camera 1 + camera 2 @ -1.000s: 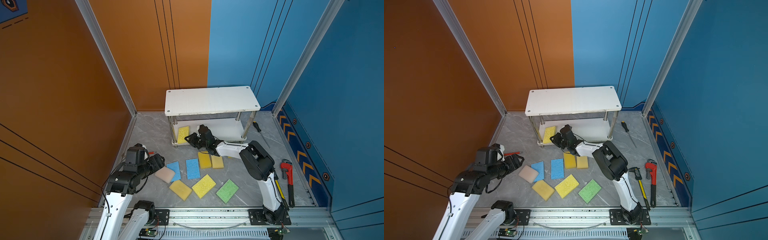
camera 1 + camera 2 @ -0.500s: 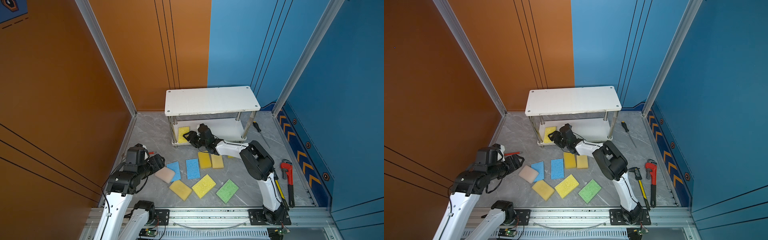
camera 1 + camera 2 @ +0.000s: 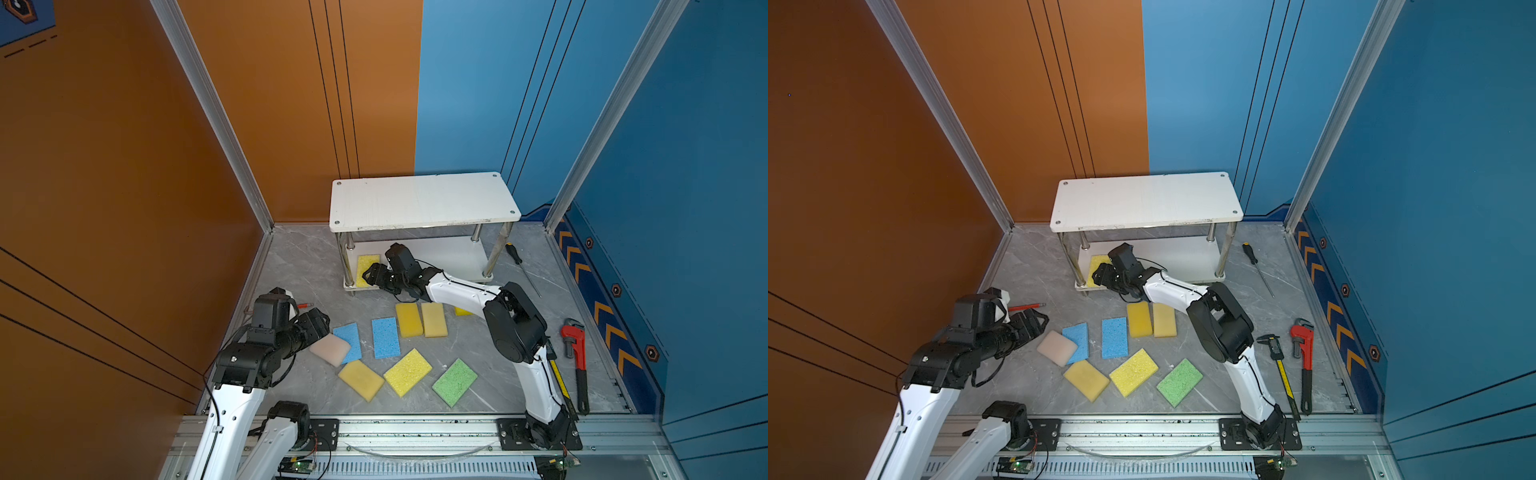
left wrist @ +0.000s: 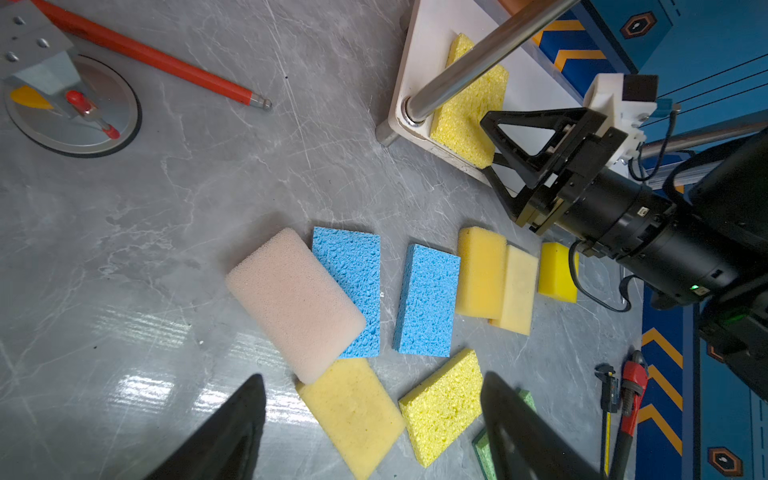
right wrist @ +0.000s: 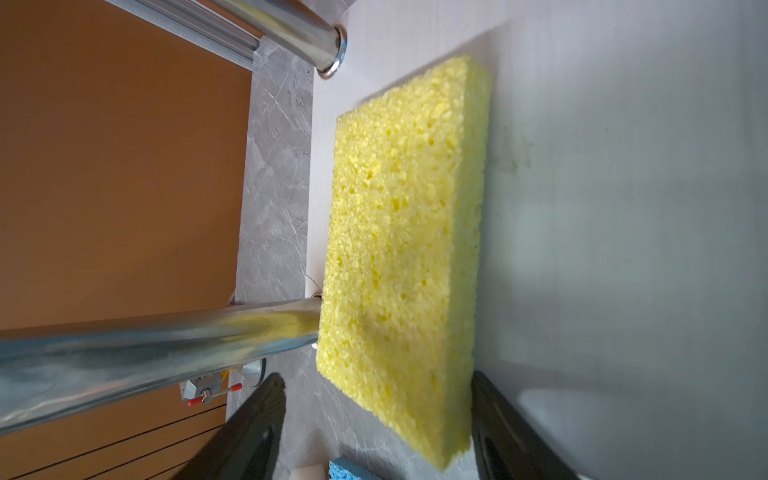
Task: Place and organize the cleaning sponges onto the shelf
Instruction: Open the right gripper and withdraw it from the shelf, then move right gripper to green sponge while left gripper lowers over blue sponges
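Right end effector, jaws apart, is flanking the near end of the yellow sponge lying on the shelf's lower board, its long axis running straight ahead of the jaws.

A yellow sponge lies flat at the left end of the white two-tier shelf's lower board, with nine other sponges scattered on the floor.

Bright, even light, soft shadows, white shine on the grey worktop, the shelf up close a bit blurry.
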You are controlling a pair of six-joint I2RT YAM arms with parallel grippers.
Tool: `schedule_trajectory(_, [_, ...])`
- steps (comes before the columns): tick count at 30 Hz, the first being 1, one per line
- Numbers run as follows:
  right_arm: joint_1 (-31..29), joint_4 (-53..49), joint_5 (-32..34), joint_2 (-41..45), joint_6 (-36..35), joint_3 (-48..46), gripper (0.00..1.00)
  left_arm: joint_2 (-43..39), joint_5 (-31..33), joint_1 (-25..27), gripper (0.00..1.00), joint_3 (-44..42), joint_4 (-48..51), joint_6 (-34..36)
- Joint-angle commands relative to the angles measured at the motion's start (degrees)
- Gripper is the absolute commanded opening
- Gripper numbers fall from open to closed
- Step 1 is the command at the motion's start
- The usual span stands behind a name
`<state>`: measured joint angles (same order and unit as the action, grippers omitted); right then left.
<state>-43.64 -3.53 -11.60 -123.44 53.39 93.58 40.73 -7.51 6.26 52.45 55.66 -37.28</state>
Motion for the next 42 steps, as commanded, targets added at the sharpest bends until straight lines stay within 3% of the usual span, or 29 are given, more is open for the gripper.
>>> schedule_trajectory(1, [-0.34, -8.58, 2.43, -0.05, -5.39, 1.41, 0.72, -0.65, 0.04, -0.25, 0.82, -0.91, 1.41, 0.27])
schedule_trajectory(8, [-0.57, -14.37, 3.96, -0.93, -11.73, 4.93, 0.72, -0.83, 0.21, -0.34, 0.82, -1.05, 1.40, 0.21])
schedule_trajectory(14, [-0.57, -14.58, 5.29, 1.88, -12.61, 3.87, 0.73, -1.18, 0.21, -0.38, 0.82, -1.26, 1.39, 0.45])
schedule_trajectory(22, [-3.21, -15.09, 6.10, 14.08, -11.13, -6.02, 0.72, -1.00, -0.92, 0.26, 0.82, -1.11, 0.58, 1.81])
schedule_trajectory(28, [-3.68, -21.94, 10.36, 31.97, -3.09, -22.97, 0.72, 1.76, -2.72, 4.64, 0.81, -2.78, -2.11, 2.22])
schedule_trajectory(36, [-4.85, -43.54, 9.29, 57.16, 12.85, -43.31, 0.70, 8.29, -3.04, 21.20, 0.81, -9.81, -14.68, -5.52])
schedule_trajectory(42, [-11.03, -44.92, 9.75, 72.50, 26.11, -58.11, 0.63, 15.51, -5.06, 27.83, 0.81, -10.37, -23.47, -8.76])
